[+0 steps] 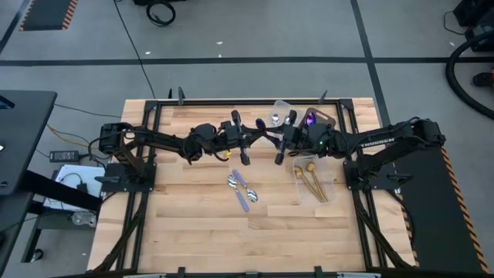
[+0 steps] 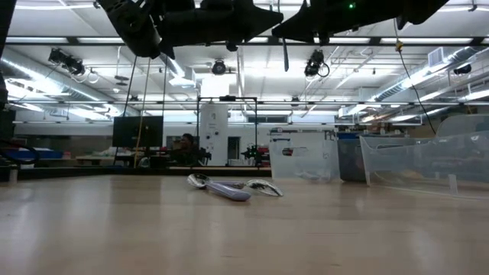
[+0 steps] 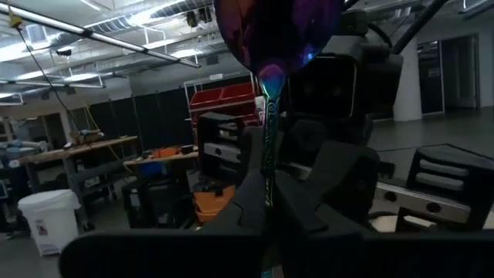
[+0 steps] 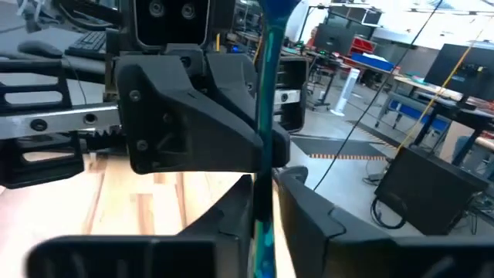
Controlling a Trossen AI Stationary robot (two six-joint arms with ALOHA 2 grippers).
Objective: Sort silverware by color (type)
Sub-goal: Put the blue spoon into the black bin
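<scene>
Above the middle of the table my two grippers meet nose to nose over one spoon. Its iridescent purple bowl [image 3: 272, 35] and teal handle [image 4: 266, 93] show in the wrist views. My left gripper [image 1: 248, 143] is shut on it, and my right gripper [image 1: 279, 144] has its fingers closed in on the same handle. Two silver spoons with purple-blue handles [image 1: 241, 190] lie flat on the wood below, also seen in the low view [image 2: 229, 188]. Gold spoons [image 1: 312, 179] lie in a clear container. My left gripper pinches the spoon's teal handle [image 3: 268, 181] between its two fingers, which lie across it. The purple bowl stands up above the fingertips. The spoon is lifted clear of the table. My right gripper has the teal handle [image 4: 262, 202] between its two fingers, coming about level from the table's right side. The handle runs up and down across the fingertips. The spoon hangs clear of the table.
Clear plastic containers stand at the back edge of the table, just right of centre, one with silver spoons [image 1: 279, 117] and one with purple ones [image 1: 312, 119]. The gold spoons' container [image 1: 328, 185] sits at the right. Bare wood lies near the front edge.
</scene>
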